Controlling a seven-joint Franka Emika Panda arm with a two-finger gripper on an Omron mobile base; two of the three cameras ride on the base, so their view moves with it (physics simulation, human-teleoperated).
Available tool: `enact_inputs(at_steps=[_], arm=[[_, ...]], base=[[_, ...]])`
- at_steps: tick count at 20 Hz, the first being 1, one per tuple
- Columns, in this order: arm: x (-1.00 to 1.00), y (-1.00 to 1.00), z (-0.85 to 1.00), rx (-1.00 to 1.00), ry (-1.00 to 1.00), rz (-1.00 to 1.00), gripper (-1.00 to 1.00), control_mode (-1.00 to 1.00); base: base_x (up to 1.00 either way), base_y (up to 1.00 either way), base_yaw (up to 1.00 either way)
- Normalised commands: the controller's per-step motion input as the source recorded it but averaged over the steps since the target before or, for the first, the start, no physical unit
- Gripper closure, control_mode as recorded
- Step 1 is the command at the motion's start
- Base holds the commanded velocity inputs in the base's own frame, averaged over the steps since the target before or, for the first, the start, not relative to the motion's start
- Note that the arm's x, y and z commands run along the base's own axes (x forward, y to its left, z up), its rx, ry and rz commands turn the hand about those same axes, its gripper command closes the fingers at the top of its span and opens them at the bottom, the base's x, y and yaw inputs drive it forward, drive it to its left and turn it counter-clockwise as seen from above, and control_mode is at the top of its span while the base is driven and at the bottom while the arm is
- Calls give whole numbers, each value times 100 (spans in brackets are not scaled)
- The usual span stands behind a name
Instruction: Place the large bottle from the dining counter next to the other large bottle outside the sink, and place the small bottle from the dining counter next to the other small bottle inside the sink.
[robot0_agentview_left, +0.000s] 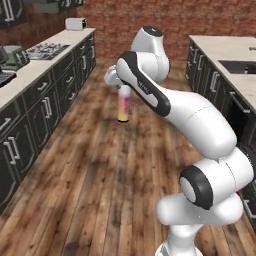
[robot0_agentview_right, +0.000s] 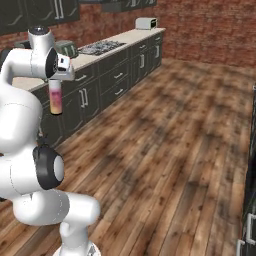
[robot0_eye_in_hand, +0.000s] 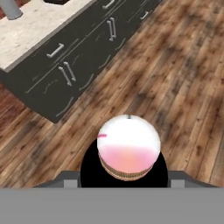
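Hiding most of the grip, the arm's own white links stand in front of the hand in the left base view, so the fingers themselves cannot be made out there. In the right base view the fingers sit tucked under the white hand, and their tips are too small and dark to separate from the bottle's cap. The hand view looks straight down the bottle, so its length is foreshortened to a round disc, and the gripper shows as a dark shape behind it.

The fingers are clenched on the large bottle, gripping it at its top end by the cap. The bottle hangs upright below the hand, clear of every surface, above the wooden floor in the aisle between the two runs of dark cabinets.

The large bottle is a slim cylinder, pink in its upper part and fading to yellow-orange at the bottom. From the hand view the large bottle shows a pale whitish round top with a pink band on the near side.

A bench with a light stone top runs along one wall; it carries a hob, and a toaster at the far end. A second bench with a dark sink is cut off by the picture's right edge.
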Motion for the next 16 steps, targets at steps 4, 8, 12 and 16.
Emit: enact_inputs(at_steps=[4, 8, 12, 16], arm=[[0, 0, 0, 0, 0, 0, 100, 100], [0, 0, 0, 0, 0, 0, 100, 100], [0, 0, 0, 0, 0, 0, 100, 100], [0, 0, 0, 0, 0, 0, 100, 100]], base=[[0, 0, -25], [10, 10, -24], [76, 35, -13], [100, 17, -5]])
